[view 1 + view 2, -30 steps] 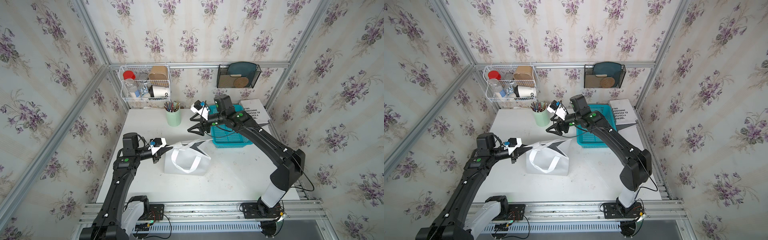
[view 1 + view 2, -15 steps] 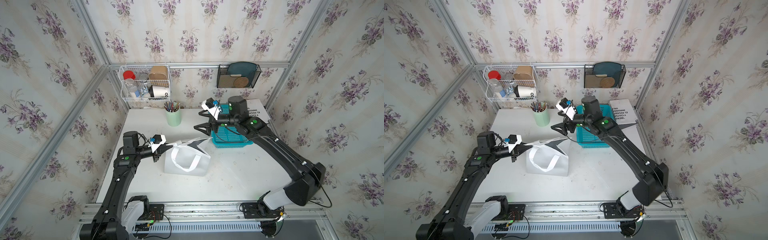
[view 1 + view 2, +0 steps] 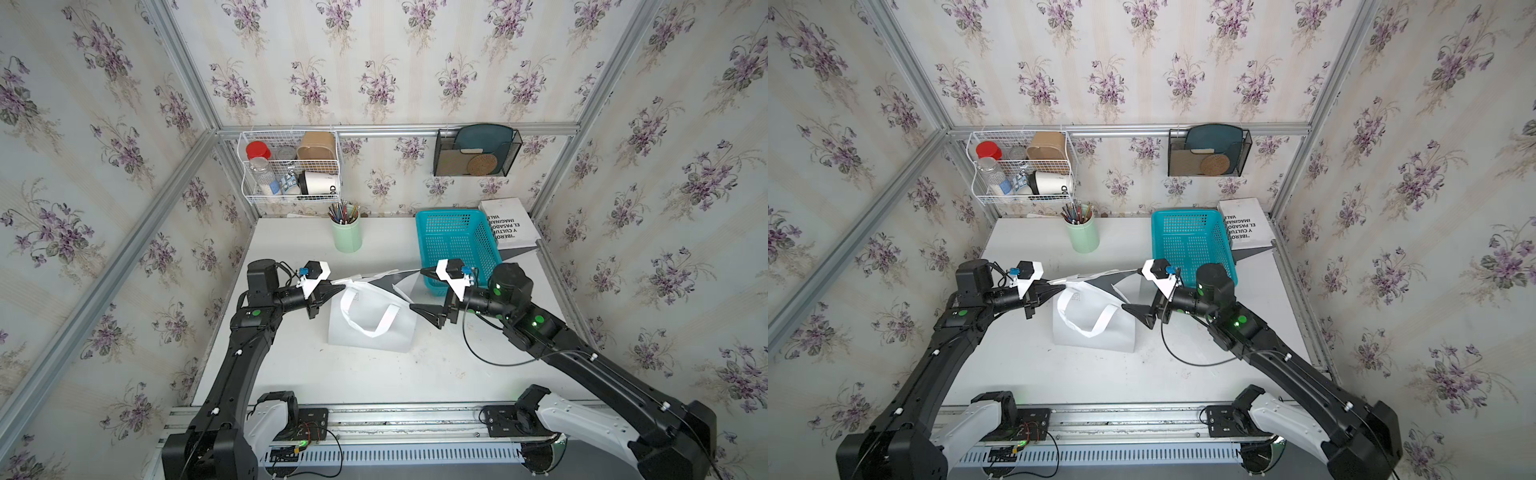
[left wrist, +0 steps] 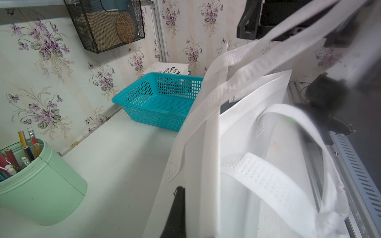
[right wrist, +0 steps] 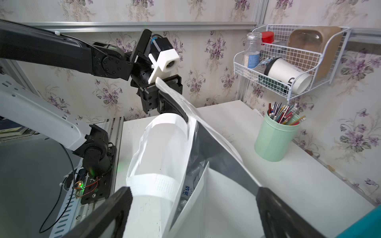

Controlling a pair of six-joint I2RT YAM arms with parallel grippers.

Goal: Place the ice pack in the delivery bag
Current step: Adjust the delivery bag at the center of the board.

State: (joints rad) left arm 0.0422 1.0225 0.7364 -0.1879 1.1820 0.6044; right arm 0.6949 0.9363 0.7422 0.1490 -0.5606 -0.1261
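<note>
The white delivery bag (image 3: 365, 343) (image 3: 1077, 338) stands mid-table, its mouth pulled open to show silver lining (image 5: 218, 156). My left gripper (image 3: 336, 287) (image 3: 1059, 286) (image 5: 178, 112) is shut on the bag's rim at its left upper edge, holding it taut; in the left wrist view one black finger (image 4: 177, 212) lies against the white fabric (image 4: 206, 164). The ice pack (image 5: 186, 189), clear with blue print, lies down inside the bag. My right gripper (image 3: 424, 291) (image 3: 1133, 289) (image 5: 193, 216) is open wide at the bag's right edge, with nothing between its fingers.
A turquoise perforated basket (image 3: 457, 245) sits behind the right gripper, with a white book (image 3: 509, 222) beyond it. A green pencil cup (image 3: 347, 235) stands at the back. On the back wall hang a wire rack (image 3: 291, 170) and a black mesh holder (image 3: 476, 151).
My right gripper has drawn back from above the bag's far side to its right edge, nearer the front, and opened fully. The left gripper has kept its hold.
</note>
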